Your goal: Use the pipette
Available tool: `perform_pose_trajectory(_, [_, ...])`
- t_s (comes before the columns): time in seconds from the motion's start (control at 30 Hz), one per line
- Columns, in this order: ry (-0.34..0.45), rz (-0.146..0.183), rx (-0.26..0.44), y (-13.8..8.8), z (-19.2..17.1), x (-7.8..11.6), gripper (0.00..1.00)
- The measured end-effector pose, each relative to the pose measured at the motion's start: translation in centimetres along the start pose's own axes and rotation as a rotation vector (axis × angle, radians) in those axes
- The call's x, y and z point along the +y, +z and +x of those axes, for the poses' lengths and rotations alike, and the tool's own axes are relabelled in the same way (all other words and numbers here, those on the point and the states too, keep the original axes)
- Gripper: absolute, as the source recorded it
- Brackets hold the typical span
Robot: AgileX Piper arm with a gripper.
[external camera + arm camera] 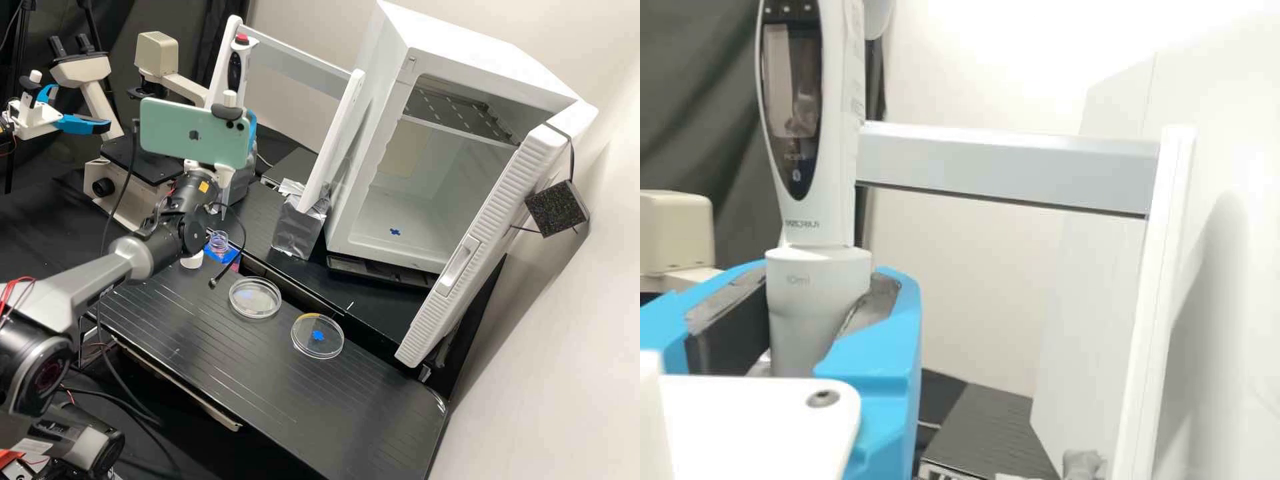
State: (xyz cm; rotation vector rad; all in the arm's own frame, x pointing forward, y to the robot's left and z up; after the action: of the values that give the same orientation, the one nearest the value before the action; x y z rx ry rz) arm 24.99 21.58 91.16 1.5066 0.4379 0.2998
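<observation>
While I watch from my remote station, the pale pipette with its black oval display and red top button (237, 60) stands nearly upright beside the white upright frame with a grey crossbar (297, 57), at the post farther from the open white cabinet (440, 147). My tool (252, 133) is clamped on the pipette's lower barrel, its blue fingers (882, 345) pressing dark pads against both sides. A mint-green phone (183, 133) sits mounted over the arm's end.

Along the long edge of the black grooved desk (220, 373) that faces the cabinet, I see two round clear dishes, near each other but apart: one (255, 307) closer to the arm, the other (330, 345), with a blue mark, farther towards the corner below the cabinet door. Near the same edge, a small clear round bottle with pink contents (218, 241) stands on a blue sheet (231, 256), a white round lid (191, 260) just beside it.
</observation>
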Motion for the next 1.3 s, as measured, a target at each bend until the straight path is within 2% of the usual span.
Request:
perform_pose_trajectory(0.27, [-0.021,0.012,-0.088,-1.5,4.3,2.1,0.00])
perform_pose_trajectory(0.37, [-0.041,0.012,-0.117,-1.9,5.6,2.0,0.00])
perform_pose_trajectory(0.47, [-0.062,-0.017,-0.150,-2.3,6.9,1.9,0.00])
perform_pose_trajectory(0.57, [-0.082,-0.012,-0.176,-2.4,8.1,1.6,0.00])
perform_pose_trajectory(0.6, [-0.088,-0.024,-0.181,-2.5,8.3,1.5,0.00])
perform_pose_trajectory(0.7, [-0.121,-0.018,-0.212,-2.3,9.1,1.3,0.00])
perform_pose_trajectory(0.77, [-0.149,0.012,-0.212,-2.3,9.7,1.1,0.00])
perform_pose_trajectory(0.97, [-0.179,0.007,-0.222,-2.0,10.4,1.1,0.00])
perform_pose_trajectory(1.17, [-0.161,0.037,-0.206,-1.7,10.4,1.9,0.00])
perform_pose_trajectory(1.23, [-0.156,0.038,-0.189,-1.8,10.4,2.0,0.00])
perform_pose_trajectory(1.27, [-0.150,0.053,-0.182,-1.8,10.4,2.2,0.00])
perform_pose_trajectory(1.3, [-0.146,0.047,-0.172,-2.0,10.3,2.3,0.00])
